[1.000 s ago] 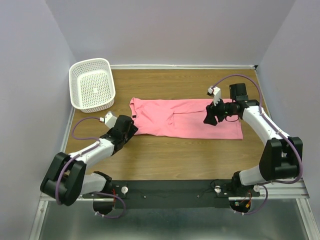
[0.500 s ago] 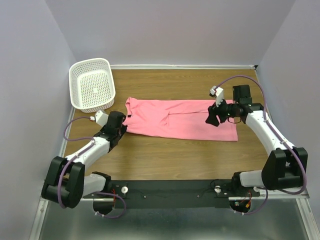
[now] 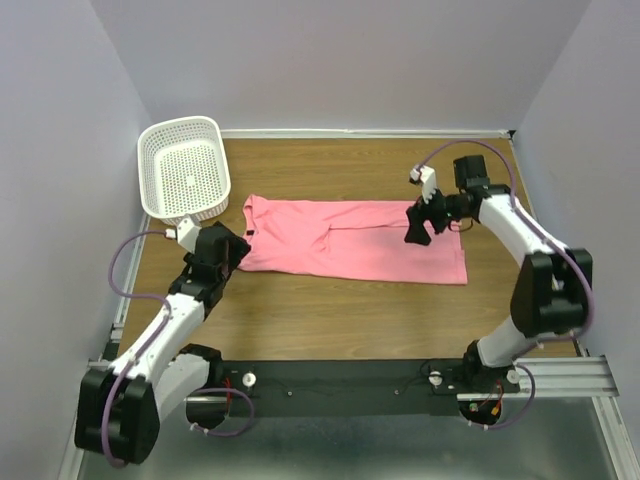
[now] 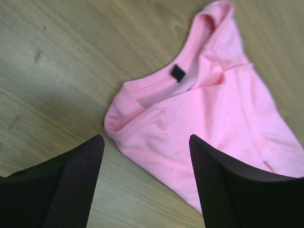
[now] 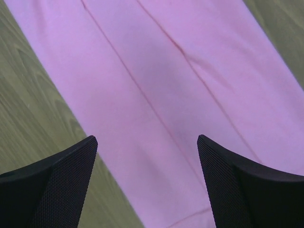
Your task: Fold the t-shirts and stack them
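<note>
Hovering spread, both empty: left gripper (image 4: 145,142) with shirt (image 4: 223,118) collar just ahead, right gripper (image 5: 145,142) with shirt directly beneath. Risk: pinching one layer only, dragging the fold askew.

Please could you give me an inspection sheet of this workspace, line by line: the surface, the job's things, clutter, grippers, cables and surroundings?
Surface: wooden table, bare around the shirt, with a few faint marks in the left wrist view.
Job's things: one pink t-shirt, folded into a long strip, flat across the middle; dark label at the neck, at the left end.
Clutter: white basket, empty, in the far left corner.
Grippers: left gripper open over the collar end; right gripper open over the other end; neither holds anything.
Cables: a purple cable loops at each arm; none lies on the shirt.
Surroundings: pale walls on three sides; black rail at the near edge.
</note>
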`<control>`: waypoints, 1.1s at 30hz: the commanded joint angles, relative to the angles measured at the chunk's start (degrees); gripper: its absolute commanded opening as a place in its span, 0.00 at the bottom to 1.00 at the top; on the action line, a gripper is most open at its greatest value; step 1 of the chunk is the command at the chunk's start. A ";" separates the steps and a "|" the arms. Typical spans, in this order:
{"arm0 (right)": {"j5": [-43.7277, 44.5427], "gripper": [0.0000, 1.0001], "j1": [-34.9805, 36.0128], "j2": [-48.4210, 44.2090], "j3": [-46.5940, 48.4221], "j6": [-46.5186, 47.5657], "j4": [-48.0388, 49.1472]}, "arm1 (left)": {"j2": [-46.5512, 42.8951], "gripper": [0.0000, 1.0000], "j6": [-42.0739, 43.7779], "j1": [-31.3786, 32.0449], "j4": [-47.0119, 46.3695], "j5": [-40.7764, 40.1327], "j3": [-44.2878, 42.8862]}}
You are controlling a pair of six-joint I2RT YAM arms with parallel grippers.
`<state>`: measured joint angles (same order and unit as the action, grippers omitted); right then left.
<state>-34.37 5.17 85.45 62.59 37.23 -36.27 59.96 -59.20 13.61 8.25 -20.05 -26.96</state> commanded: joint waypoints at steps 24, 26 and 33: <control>-1.14 1.00 23.48 64.66 66.16 -33.45 11.13 | -41.33 0.88 19.65 -0.16 -9.83 26.21 5.69; -1.31 1.00 24.54 66.15 67.39 -34.59 11.66 | -41.68 0.88 19.65 -0.16 -9.75 25.86 5.78; -7.20 0.86 26.38 69.41 66.00 -35.21 11.58 | -39.66 0.88 20.26 -0.16 -10.53 26.12 5.78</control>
<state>-40.38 30.74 150.34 130.06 4.49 -22.50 19.49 -40.05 13.56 -1.98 5.02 -20.82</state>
